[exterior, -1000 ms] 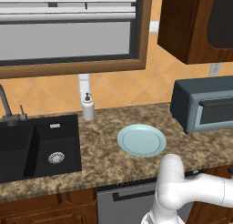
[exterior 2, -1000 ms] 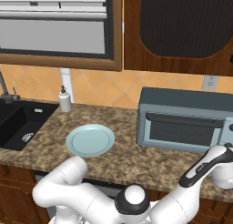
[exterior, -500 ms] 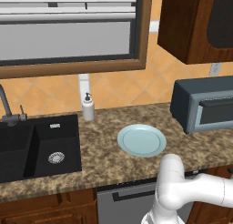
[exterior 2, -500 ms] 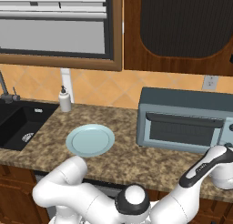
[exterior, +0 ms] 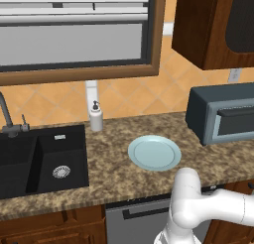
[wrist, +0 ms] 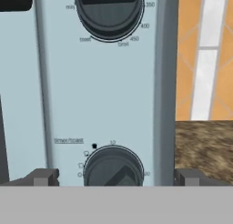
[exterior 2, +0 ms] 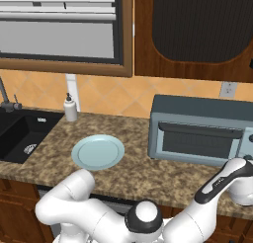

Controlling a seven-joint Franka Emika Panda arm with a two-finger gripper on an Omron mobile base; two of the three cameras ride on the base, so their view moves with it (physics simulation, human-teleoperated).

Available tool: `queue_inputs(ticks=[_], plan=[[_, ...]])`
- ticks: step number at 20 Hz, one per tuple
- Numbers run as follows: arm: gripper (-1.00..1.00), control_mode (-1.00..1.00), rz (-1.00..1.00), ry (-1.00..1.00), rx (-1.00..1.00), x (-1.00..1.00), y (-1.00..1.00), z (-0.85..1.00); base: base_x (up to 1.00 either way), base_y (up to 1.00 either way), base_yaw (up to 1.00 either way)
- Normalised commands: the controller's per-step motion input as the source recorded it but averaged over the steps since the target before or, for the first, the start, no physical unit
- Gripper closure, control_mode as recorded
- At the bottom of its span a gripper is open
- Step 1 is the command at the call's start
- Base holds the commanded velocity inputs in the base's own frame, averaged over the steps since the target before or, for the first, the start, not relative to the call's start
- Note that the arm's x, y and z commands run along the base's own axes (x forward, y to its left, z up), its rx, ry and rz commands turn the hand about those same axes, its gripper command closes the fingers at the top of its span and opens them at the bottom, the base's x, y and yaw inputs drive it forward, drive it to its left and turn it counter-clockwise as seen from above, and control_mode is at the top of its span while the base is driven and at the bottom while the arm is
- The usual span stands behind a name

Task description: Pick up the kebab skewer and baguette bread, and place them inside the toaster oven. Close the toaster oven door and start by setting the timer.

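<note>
Toaster oven (exterior 2: 200,131) sits on the granite counter (exterior 2: 133,168), far right, against the orange tile wall, below the dark wood cabinet (exterior 2: 192,34). Nothing differs from the earlier base frames: oven, plate and arm are all in the same spots, and the base hasn't moved.

Oven's long axis runs left-right along the wall, w/ its front facing you. Toaster oven door (exterior 2: 200,143) is shut, upright, w/ its dark bar handle across the top of the glass.

Your hand cam is close up on the oven's control panel at its right end. The timer knob (wrist: 113,167) sits low in that view between the two fingertips (wrist: 43,177), w/ the temp knob (wrist: 109,11) above it. Claw (wrist: 116,178) is released, jaws spread wide on either side of the timer knob and not touching it, grasping nothing.

Left of the oven, an empty pale blue plate (exterior: 154,152) lies flat mid-counter. Farther left, the soap dispenser (exterior: 95,116) stands by the wall beside the black sink (exterior: 42,158).
</note>
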Motion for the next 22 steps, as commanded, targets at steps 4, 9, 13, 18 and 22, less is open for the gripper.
queue_inputs(ticks=[4,9,13,18,22], plan=[[-1.00,-1.00,-0.01,0.00,0.00,0.00,0.00,0.00,0.00,0.00,0.00],[1.00,-1.00,0.00,0.00,0.00,0.00,0.00,0.00,0.00,0.00,0.00],[1.00,-1.00,0.00,0.00,0.00,0.00,0.00,0.00,0.00,0.00,0.00],[1.00,-1.00,-0.01,0.00,0.00,0.00,0.00,0.00,0.00,0.00,0.00],[1.00,-1.00,-0.02,0.00,0.00,0.01,0.00,0.06,0.00,0.00,0.00]])
